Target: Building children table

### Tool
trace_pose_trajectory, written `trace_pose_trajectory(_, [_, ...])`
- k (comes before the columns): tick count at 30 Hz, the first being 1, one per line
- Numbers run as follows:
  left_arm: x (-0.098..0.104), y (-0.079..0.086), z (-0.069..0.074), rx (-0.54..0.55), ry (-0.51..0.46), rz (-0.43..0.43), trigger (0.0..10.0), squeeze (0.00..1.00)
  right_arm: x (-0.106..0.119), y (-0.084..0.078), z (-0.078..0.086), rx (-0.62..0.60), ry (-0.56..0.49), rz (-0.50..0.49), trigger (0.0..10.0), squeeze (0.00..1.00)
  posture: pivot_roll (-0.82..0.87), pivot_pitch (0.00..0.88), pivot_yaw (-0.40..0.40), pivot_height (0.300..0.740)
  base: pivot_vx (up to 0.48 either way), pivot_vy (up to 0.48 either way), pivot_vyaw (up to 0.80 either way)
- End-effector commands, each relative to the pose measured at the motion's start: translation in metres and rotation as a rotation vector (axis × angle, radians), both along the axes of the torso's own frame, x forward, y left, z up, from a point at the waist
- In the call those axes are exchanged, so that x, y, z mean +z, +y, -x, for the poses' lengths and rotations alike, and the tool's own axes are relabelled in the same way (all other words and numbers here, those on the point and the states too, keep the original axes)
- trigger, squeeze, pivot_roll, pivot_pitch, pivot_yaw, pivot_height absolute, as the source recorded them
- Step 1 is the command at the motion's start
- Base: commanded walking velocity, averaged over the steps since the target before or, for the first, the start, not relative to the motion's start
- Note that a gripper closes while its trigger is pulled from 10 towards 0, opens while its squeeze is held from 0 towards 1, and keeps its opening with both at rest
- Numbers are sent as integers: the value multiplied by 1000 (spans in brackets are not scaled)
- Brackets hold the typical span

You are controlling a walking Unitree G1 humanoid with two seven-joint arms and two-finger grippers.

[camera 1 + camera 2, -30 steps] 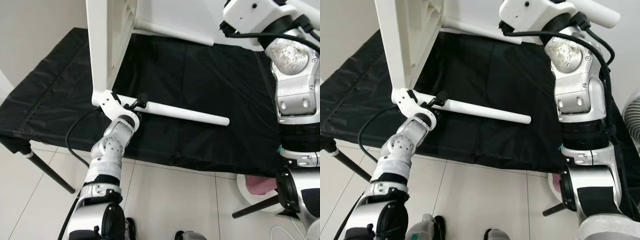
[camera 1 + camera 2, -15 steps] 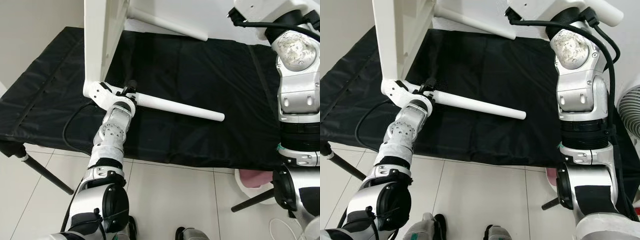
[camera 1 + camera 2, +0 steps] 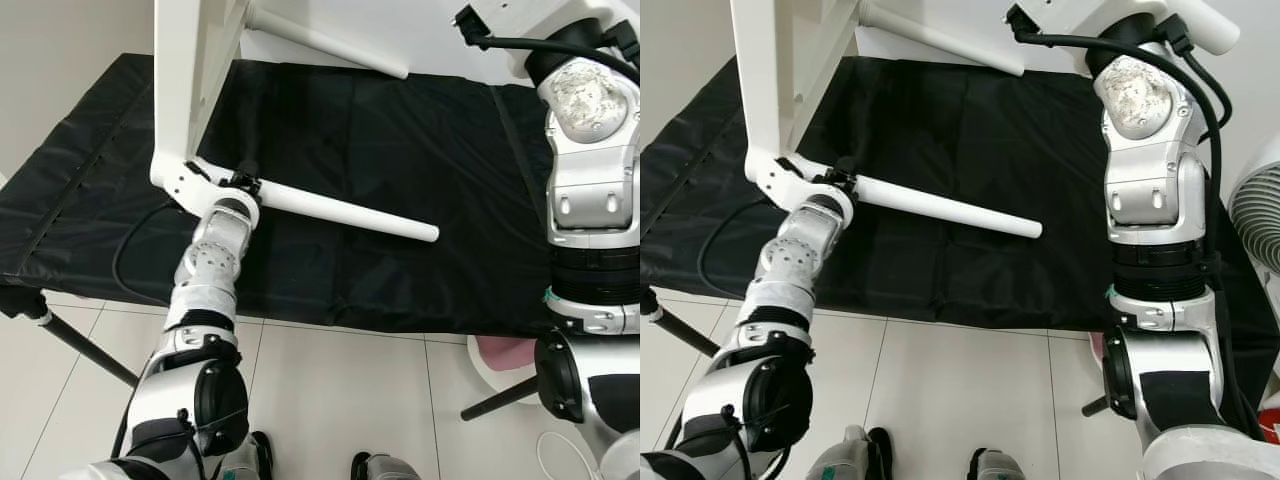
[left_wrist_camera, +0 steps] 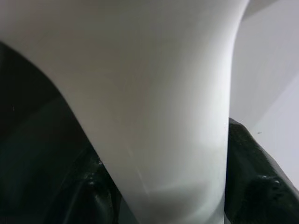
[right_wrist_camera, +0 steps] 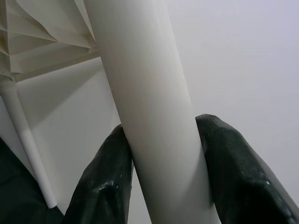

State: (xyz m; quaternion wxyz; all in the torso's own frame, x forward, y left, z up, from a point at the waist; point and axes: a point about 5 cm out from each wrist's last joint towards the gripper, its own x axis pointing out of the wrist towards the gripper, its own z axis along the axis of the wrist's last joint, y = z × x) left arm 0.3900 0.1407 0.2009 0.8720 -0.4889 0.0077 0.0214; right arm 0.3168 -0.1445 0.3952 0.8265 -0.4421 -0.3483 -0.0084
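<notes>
A white children's table top [image 3: 185,90] stands on its edge on a black covered bench [image 3: 400,140]. From its lower corner a white leg [image 3: 350,212] sticks out to the right, just above the cover. My left gripper [image 3: 243,183] is shut on this leg close to the corner; in the left wrist view the leg [image 4: 159,116] sits between the black fingers [image 4: 259,186]. A second leg [image 3: 330,45] juts from the upper corner. My right arm [image 3: 590,130] reaches up, and in the right wrist view its gripper [image 5: 161,135] is shut on a white leg [image 5: 149,93].
The bench's near edge runs across the view, with a black bench leg [image 3: 85,345] at the left over a tiled floor. A white bowl with something pink [image 3: 500,360] lies on the floor at the right. A fan [image 3: 1255,215] stands at the far right.
The whole picture has shifted slightly. My left forearm has swung more upright under the lower leg, still gripping it, and the table top's edge now looks more vertical.
</notes>
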Motion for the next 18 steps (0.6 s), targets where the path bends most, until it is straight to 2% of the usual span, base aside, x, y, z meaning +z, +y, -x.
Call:
trace_pose_trajectory(1, [17, 37, 3, 72, -94, -169, 0, 0, 19, -39, 13, -13, -118, -358, 0, 0, -163, 85, 122, 740, 0, 0, 0])
trace_pose_trajectory(2, [17, 37, 3, 72, -94, -169, 0, 0, 19, -39, 13, -13, -118, -358, 0, 0, -163, 85, 122, 740, 0, 0, 0])
trace_pose_trajectory(3, [27, 47, 4, 84, -119, -191, 0, 0, 20, -43, 14, -13, -129, -397, 0, 0, -154, 90, 120, 740, 0, 0, 0])
trace_pose_trajectory(7, [42, 60, 7, 100, -154, -209, 0, 0, 21, -50, 16, -19, -142, -450, 0, 0, -141, 92, 121, 740, 0, 0, 0])
trace_pose_trajectory(9, [66, 70, 10, 114, -209, -235, 0, 0, 19, -60, 18, -39, -154, -521, 0, 0, -136, 101, 119, 740, 0, 0, 0])
trace_pose_trajectory(10, [66, 70, 10, 114, -209, -235, 0, 0, 19, -60, 18, -39, -154, -521, 0, 0, -136, 101, 119, 740, 0, 0, 0])
trace_pose_trajectory(12, [86, 75, 14, 119, -260, -273, 0, 0, 11, -71, 16, -70, -142, -600, 0, 0, -131, 101, 117, 740, 0, 0, 0])
trace_pose_trajectory(13, [86, 75, 14, 119, -260, -273, 0, 0, 11, -71, 16, -70, -142, -600, 0, 0, -131, 101, 117, 740, 0, 0, 0])
trace_pose_trajectory(15, [112, 76, 20, 124, -347, -312, 0, 0, -16, -87, 4, -111, -35, -694, 0, 0, -129, 109, 110, 740, 0, 0, 0])
trace_pose_trajectory(16, [112, 76, 20, 124, -347, -312, 0, 0, -16, -87, 4, -111, -35, -694, 0, 0, -129, 109, 110, 740, 0, 0, 0])
trace_pose_trajectory(17, [127, 75, 23, 124, -399, -333, 0, 0, -39, -91, -5, -114, 55, -754, 0, 0, -129, 112, 110, 740, 0, 0, 0])
trace_pose_trajectory(18, [127, 75, 23, 124, -399, -333, 0, 0, -39, -91, -5, -114, 55, -754, 0, 0, -129, 112, 110, 740, 0, 0, 0])
